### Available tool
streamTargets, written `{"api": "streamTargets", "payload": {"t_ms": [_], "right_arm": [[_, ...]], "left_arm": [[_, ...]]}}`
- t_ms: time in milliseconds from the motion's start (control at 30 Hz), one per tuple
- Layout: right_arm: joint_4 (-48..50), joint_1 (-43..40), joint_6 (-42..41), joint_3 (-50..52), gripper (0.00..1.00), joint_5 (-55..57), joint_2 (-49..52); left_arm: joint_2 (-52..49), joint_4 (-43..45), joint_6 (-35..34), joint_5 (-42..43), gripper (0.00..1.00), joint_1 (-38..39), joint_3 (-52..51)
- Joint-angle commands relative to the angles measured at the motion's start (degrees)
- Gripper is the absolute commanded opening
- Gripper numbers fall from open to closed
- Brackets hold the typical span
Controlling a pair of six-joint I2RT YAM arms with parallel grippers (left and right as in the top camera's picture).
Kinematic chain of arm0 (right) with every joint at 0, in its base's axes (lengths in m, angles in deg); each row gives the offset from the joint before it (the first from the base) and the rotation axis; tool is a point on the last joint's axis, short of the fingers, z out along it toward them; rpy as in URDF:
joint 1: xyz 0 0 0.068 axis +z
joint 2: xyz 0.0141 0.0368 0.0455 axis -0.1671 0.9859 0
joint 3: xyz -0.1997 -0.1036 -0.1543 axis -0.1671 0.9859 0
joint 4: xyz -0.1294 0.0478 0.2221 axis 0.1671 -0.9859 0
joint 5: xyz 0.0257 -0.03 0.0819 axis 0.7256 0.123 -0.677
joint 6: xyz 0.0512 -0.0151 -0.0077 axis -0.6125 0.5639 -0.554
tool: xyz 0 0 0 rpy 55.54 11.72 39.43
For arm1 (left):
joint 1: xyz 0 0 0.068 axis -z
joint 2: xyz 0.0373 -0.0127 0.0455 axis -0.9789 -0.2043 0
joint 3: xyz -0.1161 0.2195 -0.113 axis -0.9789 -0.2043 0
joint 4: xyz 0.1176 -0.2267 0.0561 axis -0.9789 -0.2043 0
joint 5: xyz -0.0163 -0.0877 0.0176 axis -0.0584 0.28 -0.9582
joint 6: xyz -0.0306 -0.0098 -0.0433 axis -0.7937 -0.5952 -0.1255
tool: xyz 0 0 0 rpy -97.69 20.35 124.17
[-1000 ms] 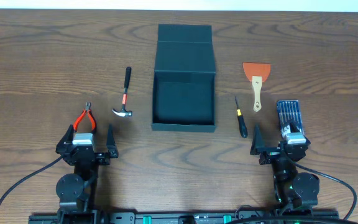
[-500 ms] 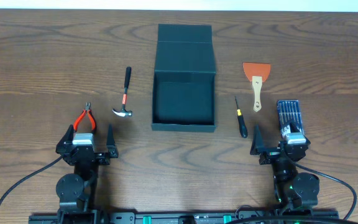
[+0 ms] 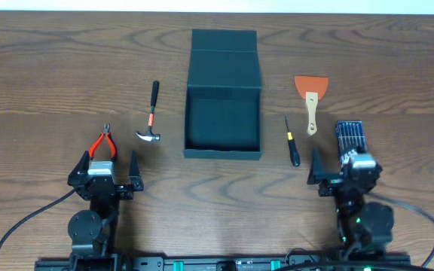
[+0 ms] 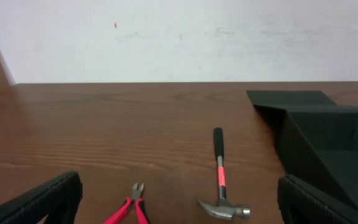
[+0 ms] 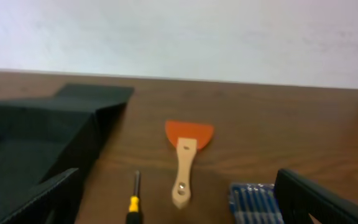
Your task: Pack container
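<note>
Your container (image 3: 224,124) sits open on the table (image 3: 51,75), flap laid back, between hammer (image 3: 151,120) and screwdriver (image 3: 291,143). Your left pincer (image 3: 109,164) and right pincer (image 3: 340,167) both stand spread apart, holding nothing

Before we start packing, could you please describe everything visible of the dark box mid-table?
The container is a dark teal-black square box, seemingly rigid cardboard. It sits open and empty on the table, its hinged lid folded back behind it. The hammer and screwdriver lie apart on either side; neither touches it.
</note>
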Motion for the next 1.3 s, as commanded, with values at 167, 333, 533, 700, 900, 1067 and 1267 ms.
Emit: {"api": "streamTargets", "payload": {"t_ms": [167,333,533,700,900,1067,1267], "right_arm": [[-21.1,-0.2,6.5,-38.6,0.99,-0.1,35.8],[-44.2,-0.2,6.4,-65.9,0.99,-3.9,59.3],[-57.6,-0.1,5.2,-83.9,0.99,-8.1,76.8],[-58.1,-0.4,0.7,-84.1,0.99,-8.1,82.5],[-63.9,-4.5,1.1,-84.1,0.99,-0.1,85.4],[-67.1,-10.2,7.9,-84.0,0.99,-0.4,85.5],[-68.2,-16.0,10.3,-83.3,0.99,-2.9,85.5]], "left_arm": [[0.3,-0.9,0.8,0.8,0.98,0.2,-0.6],[0.3,-0.9,0.8,0.8,0.99,0.2,-0.6],[0.3,-0.9,0.8,0.8,0.99,0.2,-0.6],[0.3,-0.9,0.8,0.8,0.98,0.2,-0.6],[0.3,-0.9,0.8,0.8,0.98,0.2,-0.6],[0.3,-0.9,0.8,0.8,0.98,0.2,-0.6],[0.3,-0.9,0.8,0.8,0.99,0.2,-0.6]]}}
